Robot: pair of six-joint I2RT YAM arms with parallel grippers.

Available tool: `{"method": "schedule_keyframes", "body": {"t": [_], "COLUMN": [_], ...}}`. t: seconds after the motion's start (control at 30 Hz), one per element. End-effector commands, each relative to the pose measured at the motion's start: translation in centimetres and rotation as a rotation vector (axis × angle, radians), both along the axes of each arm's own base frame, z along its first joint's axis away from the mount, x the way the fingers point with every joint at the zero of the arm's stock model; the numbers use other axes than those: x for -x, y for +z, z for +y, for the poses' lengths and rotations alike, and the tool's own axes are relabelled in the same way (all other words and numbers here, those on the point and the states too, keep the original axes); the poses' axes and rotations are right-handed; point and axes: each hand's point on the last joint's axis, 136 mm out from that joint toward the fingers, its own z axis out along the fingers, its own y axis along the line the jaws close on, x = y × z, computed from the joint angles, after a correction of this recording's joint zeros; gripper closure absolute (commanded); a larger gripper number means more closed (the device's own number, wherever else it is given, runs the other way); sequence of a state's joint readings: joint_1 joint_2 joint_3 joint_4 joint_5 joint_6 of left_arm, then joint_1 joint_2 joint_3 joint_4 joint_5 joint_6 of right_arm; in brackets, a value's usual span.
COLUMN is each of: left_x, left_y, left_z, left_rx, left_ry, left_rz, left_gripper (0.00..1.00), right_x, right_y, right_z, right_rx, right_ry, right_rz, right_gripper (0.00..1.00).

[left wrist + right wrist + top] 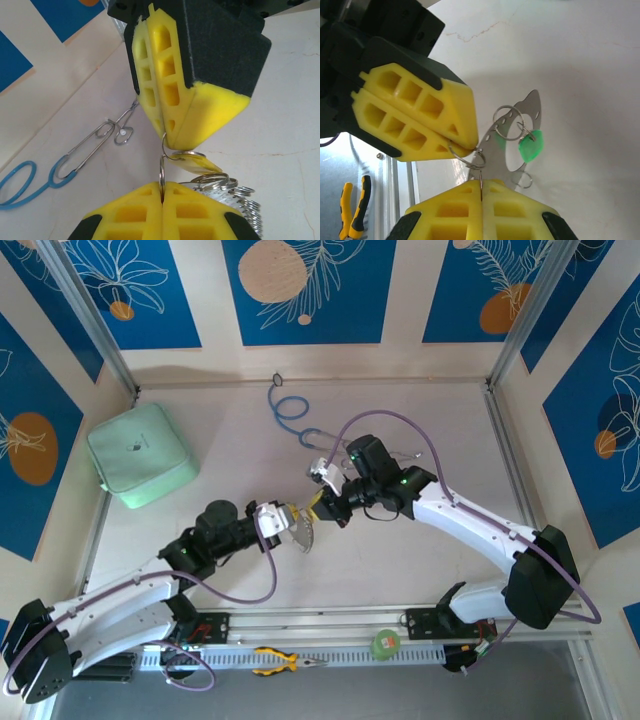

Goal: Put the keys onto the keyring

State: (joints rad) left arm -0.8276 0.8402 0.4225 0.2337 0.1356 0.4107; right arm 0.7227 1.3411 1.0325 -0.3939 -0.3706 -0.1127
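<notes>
Green key (530,146) hangs on keyring (532,107), 2 o'clock of right gripper (481,186): judged done. Yellow key (192,162), 1 o'clock of left gripper (162,187), apparently not yet on. Left clenched on keyring, right on split ring (481,173).

left arm (115,612): jaws pinched closed | right arm (470,525): jaws pinched closed | tips facing, close together

- 2 arms, the left arm (110,612) and the right arm (470,523), have white shells on the long links and black housings at the joints.
- A purple cable (385,413) loops along each arm.
- Small green lights (403,480) glow on the black wrist blocks.
- The left end effector (298,525) and the right end effector (325,502) each carry 2 yellow plastic fingers (410,107), moulded with rectangular pockets, on black mounts.
</notes>
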Motion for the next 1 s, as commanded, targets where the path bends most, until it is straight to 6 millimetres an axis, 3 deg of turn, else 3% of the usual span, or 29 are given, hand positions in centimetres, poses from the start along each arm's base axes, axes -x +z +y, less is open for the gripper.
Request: {"method": "schedule_keyframes", "body": {"t": [0.0,0.23,0.3,0.43,0.67,0.97], "left_x": [0.2,0.3,0.3,0.5,3.2,4.4], "left_y": [1.8,1.9,2.2,2.7,2.4,2.1], "left_z": [-0.3,-0.3,-0.2,-0.2,-1.2,-1.9], "left_rx": [0.043,0.046,0.068,0.125,0.167,0.121], "left_ry": [-0.012,-0.017,-0.005,0.013,-0.071,-0.101], "left_rz": [-0.079,-0.081,-0.069,0.042,0.366,0.65], "left_gripper": [1.0,1.0,1.0,1.0,1.0,1.0], "right_x": [0.1,0.5,0.6,-0.2,-0.8,1.1], "right_y": [0.9,1.2,0.8,0.4,1.8,2.9], "right_z": [0.1,0.1,-0.3,-1.5,-1.7,-1.7], "right_rx": [-0.015,-0.016,0.018,0.083,0.107,0.099], "right_ry": [0.007,0.038,0.061,0.134,0.288,0.431], "right_rz": [0.019,-0.012,-0.101,-0.443,-0.919,-1.082], "right_gripper": [1.0,1.0,1.0,1.0,1.0,1.0]}}
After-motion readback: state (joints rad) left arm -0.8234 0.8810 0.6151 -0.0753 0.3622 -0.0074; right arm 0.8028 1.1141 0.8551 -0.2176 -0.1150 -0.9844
